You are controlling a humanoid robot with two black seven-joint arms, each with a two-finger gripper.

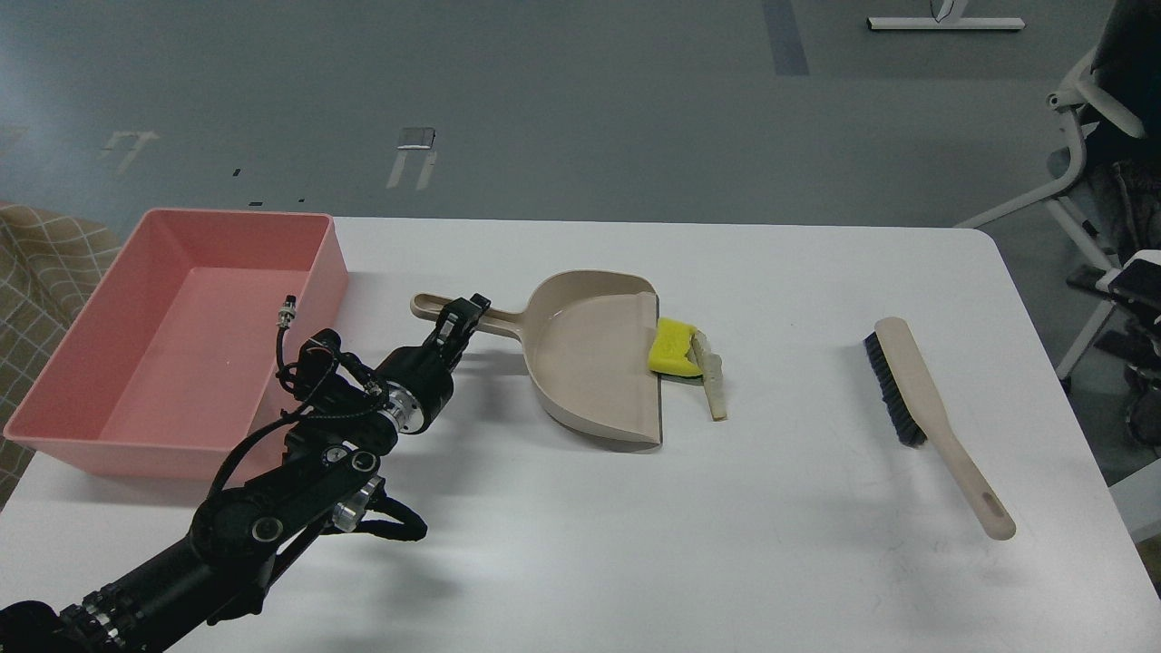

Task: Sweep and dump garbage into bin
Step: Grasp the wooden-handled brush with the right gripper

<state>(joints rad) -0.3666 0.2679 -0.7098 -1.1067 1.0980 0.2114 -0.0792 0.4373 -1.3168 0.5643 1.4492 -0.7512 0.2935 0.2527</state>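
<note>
A beige dustpan (590, 363) lies at the middle of the white table (635, 535), mouth to the right. The garbage lies at its lip: a yellow sponge-like chunk (673, 347) touching the pan's edge, and a pale off-white strip (713, 385) just right of it on the table. My left gripper (461, 315) is closed around the dustpan's handle (431, 307). The salmon-pink bin (172, 363) stands at the far left, with nothing in it. My right gripper is at the right edge of the view.
A beige brush with black bristles (916, 390) lies on the right side of the table, handle toward the front. A white chair (1084, 118) stands off the table's right edge. A checked cloth (45, 263) shows left of the bin.
</note>
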